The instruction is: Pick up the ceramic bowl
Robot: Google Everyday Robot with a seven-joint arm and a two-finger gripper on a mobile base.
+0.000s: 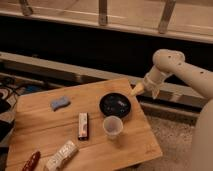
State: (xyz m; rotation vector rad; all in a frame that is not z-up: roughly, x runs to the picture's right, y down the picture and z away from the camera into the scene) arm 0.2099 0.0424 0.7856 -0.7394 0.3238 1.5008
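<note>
A shallow, glossy black ceramic bowl (116, 105) is seen on a wooden table (40, 125), just below-left of the gripper (145, 92), apparently unclenched and empty.

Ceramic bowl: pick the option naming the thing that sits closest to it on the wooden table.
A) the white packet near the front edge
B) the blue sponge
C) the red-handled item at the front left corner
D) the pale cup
D: the pale cup stands just in front of the ceramic bowl, close to its near rim; the gripper hovers by the bowl's far right rim.
</note>
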